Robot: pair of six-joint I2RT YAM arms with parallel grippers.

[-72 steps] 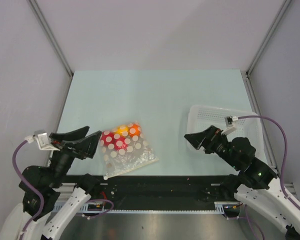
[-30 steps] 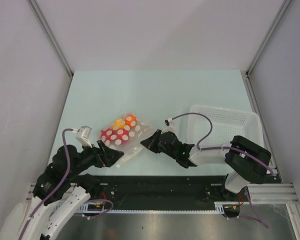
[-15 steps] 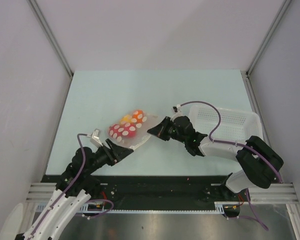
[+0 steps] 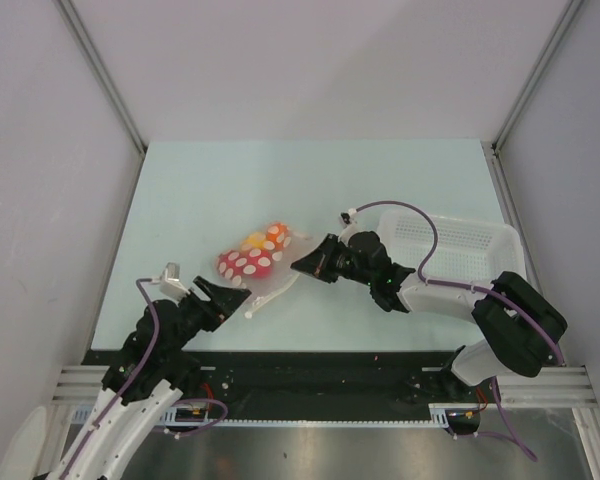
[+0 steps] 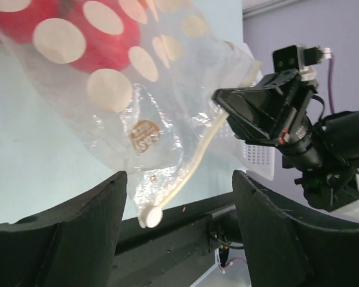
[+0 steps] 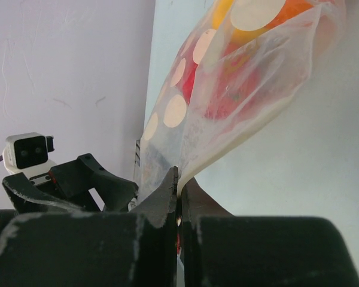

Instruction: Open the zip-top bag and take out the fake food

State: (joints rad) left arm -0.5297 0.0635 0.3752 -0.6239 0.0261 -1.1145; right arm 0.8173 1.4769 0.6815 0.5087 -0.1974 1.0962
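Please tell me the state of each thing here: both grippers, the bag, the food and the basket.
zip-top bag: zip looks closed, one edge pinched.
fake food: inside the bag.
left gripper: open, holding nothing.
right gripper: shut on the bag's edge.
basket: upright, looks empty.

Our right gripper [image 4: 302,266] pinches the zip-top bag [image 4: 252,259] at its right edge, while our left gripper [image 4: 236,298] gapes wide beside its near corner.
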